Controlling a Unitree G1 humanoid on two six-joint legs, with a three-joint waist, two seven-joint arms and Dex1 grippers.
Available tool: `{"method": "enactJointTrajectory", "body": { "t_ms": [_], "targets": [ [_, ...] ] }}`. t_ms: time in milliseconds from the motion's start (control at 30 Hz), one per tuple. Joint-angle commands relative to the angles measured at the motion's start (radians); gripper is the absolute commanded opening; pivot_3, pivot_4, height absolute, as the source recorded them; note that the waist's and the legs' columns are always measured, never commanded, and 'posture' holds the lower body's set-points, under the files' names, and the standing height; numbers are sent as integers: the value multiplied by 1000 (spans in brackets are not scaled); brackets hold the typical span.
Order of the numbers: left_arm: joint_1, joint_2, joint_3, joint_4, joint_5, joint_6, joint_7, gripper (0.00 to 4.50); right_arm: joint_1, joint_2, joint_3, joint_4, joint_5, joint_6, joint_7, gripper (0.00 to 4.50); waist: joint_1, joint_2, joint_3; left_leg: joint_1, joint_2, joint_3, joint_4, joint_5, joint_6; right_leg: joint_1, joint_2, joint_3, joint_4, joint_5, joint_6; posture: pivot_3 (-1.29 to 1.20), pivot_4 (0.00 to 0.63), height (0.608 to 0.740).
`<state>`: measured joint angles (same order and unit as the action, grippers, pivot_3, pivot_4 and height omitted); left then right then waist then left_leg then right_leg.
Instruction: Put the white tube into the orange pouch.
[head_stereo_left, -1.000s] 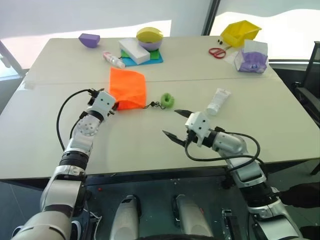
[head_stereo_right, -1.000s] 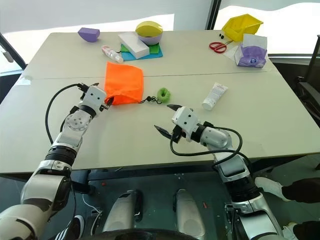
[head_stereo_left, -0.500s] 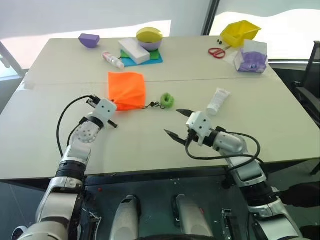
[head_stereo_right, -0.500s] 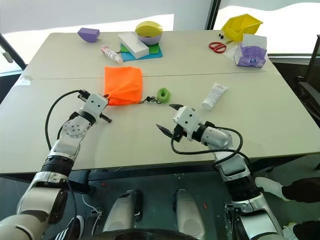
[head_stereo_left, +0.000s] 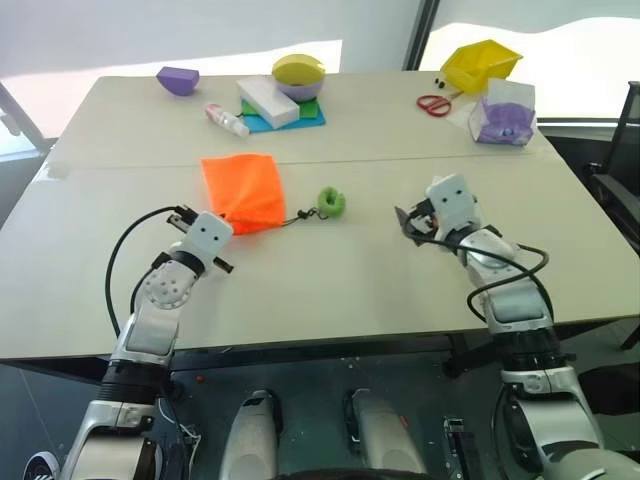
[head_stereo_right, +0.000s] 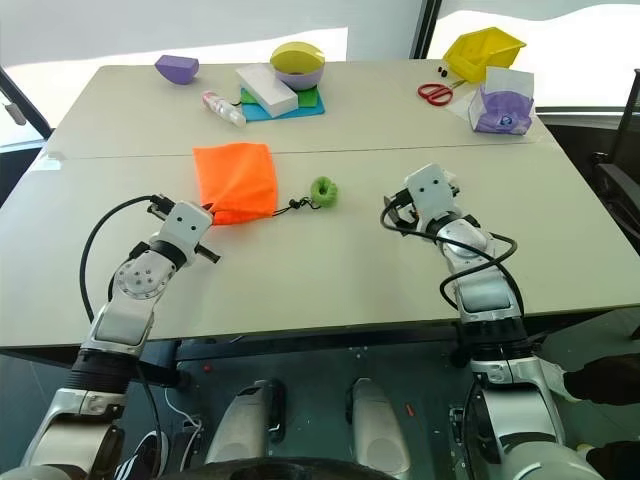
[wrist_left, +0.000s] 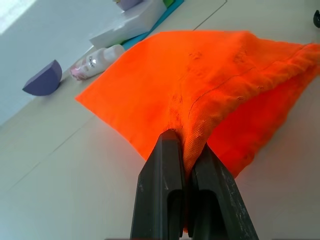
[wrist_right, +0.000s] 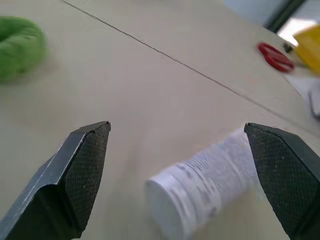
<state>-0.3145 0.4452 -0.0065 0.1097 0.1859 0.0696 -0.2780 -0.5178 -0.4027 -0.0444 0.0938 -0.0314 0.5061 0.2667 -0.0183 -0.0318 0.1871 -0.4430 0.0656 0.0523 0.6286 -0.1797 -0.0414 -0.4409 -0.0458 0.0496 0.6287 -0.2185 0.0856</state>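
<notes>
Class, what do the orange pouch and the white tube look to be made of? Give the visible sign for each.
Orange pouch: soft woven fabric, matt; it creases and bunches where the left gripper pinches it, and a stitched hem shows.
White tube: probably smooth plastic with a slight sheen; it has a rounded body, a flat cap end and grey print.

Bright orange woven cloth pouch (wrist_left: 210, 90) looks matt and creased; small white plastic squeeze tube (wrist_right: 210, 185) looks smooth, faintly glossy.

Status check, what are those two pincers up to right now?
Left pincer shut on the orange pouch hem. Right pincer open, the white tube lying on the table between its fingers, not gripped. Nothing in the way.
</notes>
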Motion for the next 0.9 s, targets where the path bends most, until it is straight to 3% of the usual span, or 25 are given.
{"method": "enactJointTrajectory", "body": {
  "t_ms": [33,233,400,500,633,900],
  "targets": [
    [5,-4,8,-31,5,-3,20,94,-72,72,-100,-63,49,236,-105,4500,-2,0,0,0,0,0,0,0,0,0,0,0,0,0,0,0,150,740],
    [-2,-12,3,-20,5,-5,28,94,-210,163,-226,-87,142,546,-180,4500,-2,0,0,0,0,0,-1,0,0,-2,0,0,2,0,0,0,150,740],
    [-12,-26,-4,-7,1,-13,35,94,-300,129,-252,12,125,697,-239,4500,1,0,0,-2,0,0,-1,0,0,-1,0,0,0,0,0,0,150,740],
    [-7,-36,-10,-10,1,-13,36,94,-331,124,-244,81,106,695,-276,4500,-2,0,0,-2,0,0,-1,0,0,-1,-1,0,-2,0,0,0,150,740],
    [-4,-41,-12,-16,3,-10,35,94,-387,160,-332,173,154,698,-301,4500,-4,1,0,-2,0,0,-2,0,0,-2,0,0,-1,0,0,0,150,740],
    [-13,-39,-4,-24,-2,-3,33,94,-389,150,-304,259,142,634,-320,4500,-4,1,0,-2,0,0,-2,0,0,-2,0,0,-1,0,0,0,150,740]
  ]
}}
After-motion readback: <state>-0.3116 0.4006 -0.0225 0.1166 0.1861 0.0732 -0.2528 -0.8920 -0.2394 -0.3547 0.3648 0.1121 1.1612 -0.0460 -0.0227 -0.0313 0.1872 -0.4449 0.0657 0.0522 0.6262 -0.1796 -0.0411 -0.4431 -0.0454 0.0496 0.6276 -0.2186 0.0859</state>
